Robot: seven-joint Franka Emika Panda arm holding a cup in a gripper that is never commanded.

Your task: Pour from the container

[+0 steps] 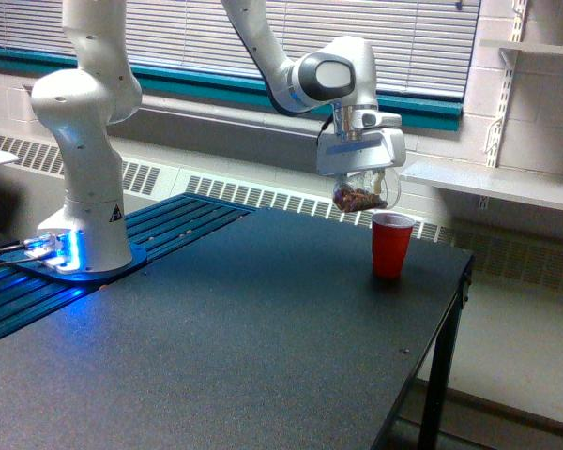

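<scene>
The white gripper [361, 187], pinching the small clear plastic container [358, 198] of brown granules, hangs just left of and above the red plastic cup [391, 245]; judging by that, pouring is not yet done.

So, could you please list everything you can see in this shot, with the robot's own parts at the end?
container: one, clear with brown bits inside, held in the air above and just to the exterior view's left of the red cup
red cup: one, red, upright near the table's far right corner in the exterior view
table: one, black top, fills the foreground
blue ribbed panel: one, blue, on the exterior view's left under the robot's base
window blinds: one set, white, along the back wall
shelves: two, white, on the wall at the exterior view's right
robot arm: one, white, base at the exterior view's left
pincer: one, white, closed on the container
</scene>
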